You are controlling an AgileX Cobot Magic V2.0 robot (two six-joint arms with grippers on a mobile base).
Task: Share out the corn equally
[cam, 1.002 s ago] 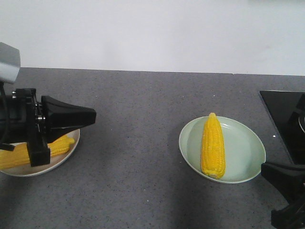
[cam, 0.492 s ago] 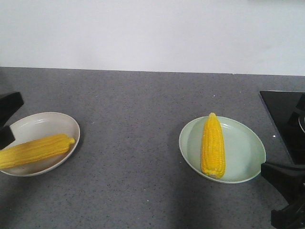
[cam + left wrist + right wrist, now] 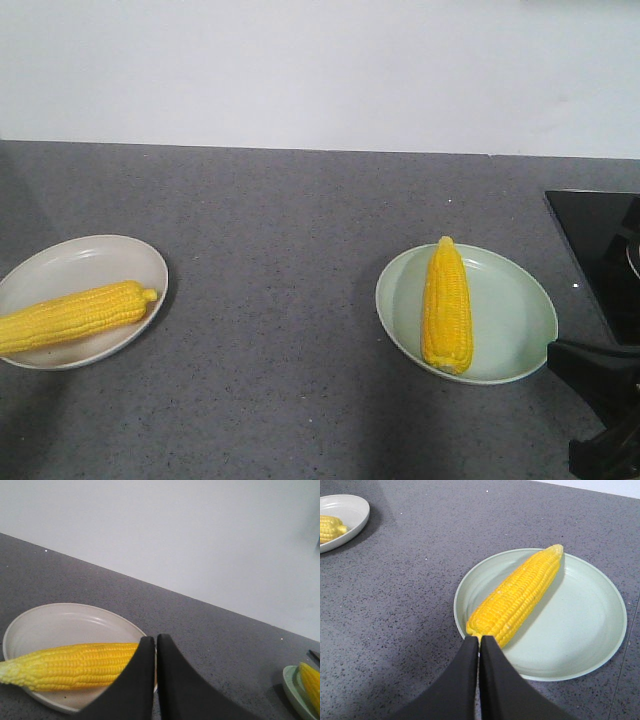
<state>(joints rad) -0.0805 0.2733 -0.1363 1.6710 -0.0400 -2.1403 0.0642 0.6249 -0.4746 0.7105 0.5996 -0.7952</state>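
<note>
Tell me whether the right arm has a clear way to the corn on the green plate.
Probably yes: the corn lies bare just ahead of the right gripper, whose jaws are shut.

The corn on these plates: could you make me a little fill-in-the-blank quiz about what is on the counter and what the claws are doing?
1. Each plate holds ____ cob of corn.
2. The cob on the green plate points its narrow tip toward the ____.
3. The white plate and its cob sit at the ____ edge of the front view.
4. Both the left claw and the right claw have their fingers ____ and hold nothing.

Missing words: one; wall; left; shut
</note>
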